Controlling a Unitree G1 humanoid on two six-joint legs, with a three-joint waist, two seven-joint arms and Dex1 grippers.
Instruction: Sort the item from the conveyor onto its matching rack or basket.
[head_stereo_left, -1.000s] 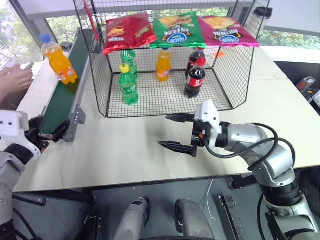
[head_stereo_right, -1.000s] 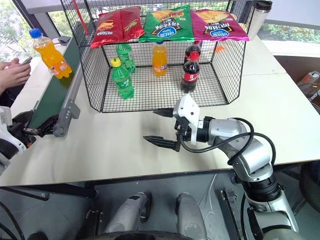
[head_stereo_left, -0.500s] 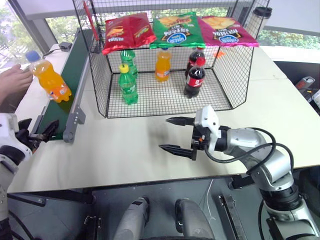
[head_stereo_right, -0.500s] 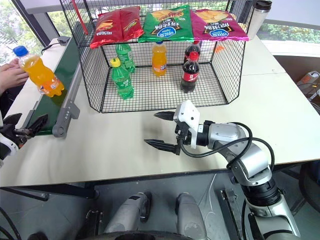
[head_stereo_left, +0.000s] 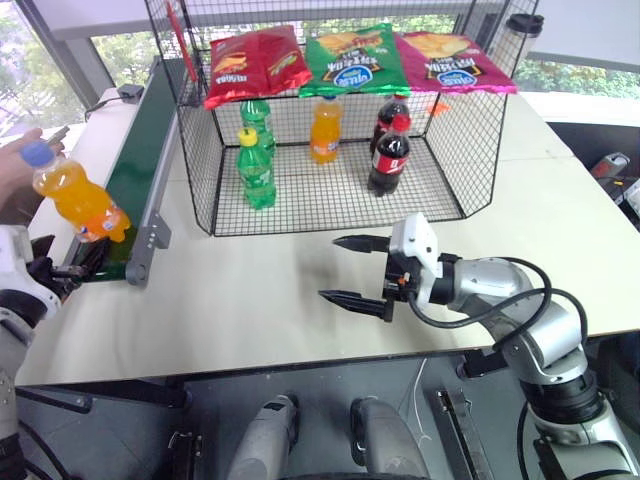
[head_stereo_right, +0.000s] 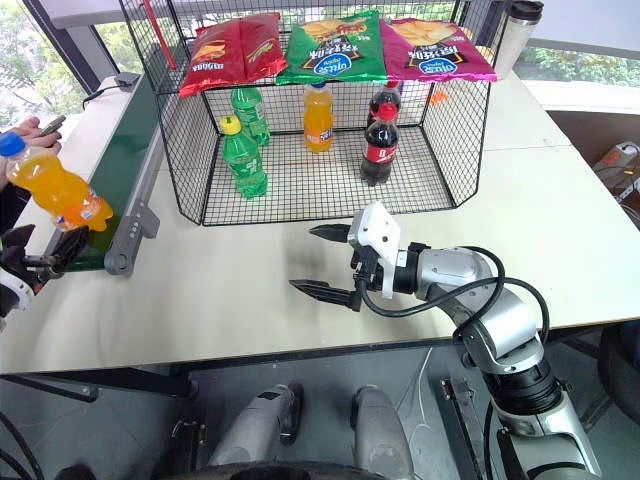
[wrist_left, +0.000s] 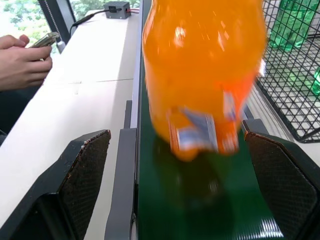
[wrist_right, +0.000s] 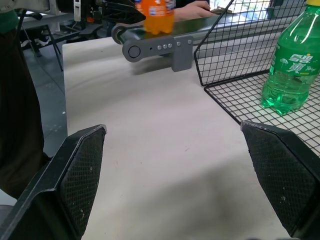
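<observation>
A: What's the setting?

B: A pale tabletop (head_stereo_left: 250, 300) in a room with windows along the top of the frame, green trees beyond them. A person's hand (wrist_left: 22, 62) rests at the upper left, and a steel tumbler (head_stereo_right: 512, 35) stands at the upper right.

A: And the soda?

B: The blue-capped orange bottle (head_stereo_left: 75, 195) is at the left edge of the frame, leaning on the near end of the dark green conveyor (head_stereo_left: 135, 165). The left wrist view shows it standing on the belt right ahead of the left pincer (wrist_left: 180, 170), whose jaws are spread wide to either side, apparently not yet touching it.

A: So nothing is sorted?

B: Not yet, I'd say. The black wire cage (head_stereo_left: 440, 130) at the upper middle already holds two green bottles (head_stereo_left: 255, 165), an orange soda (head_stereo_left: 325, 128) and two colas (head_stereo_left: 390, 150), with chip bags (head_stereo_left: 350, 55) lying across its top. Grasping, carrying and setting down all remain.

A: The other arm?

B: The right pincer (head_stereo_left: 358, 270) hangs over bare tabletop at lower centre, jaws wide, holding nothing.
</observation>
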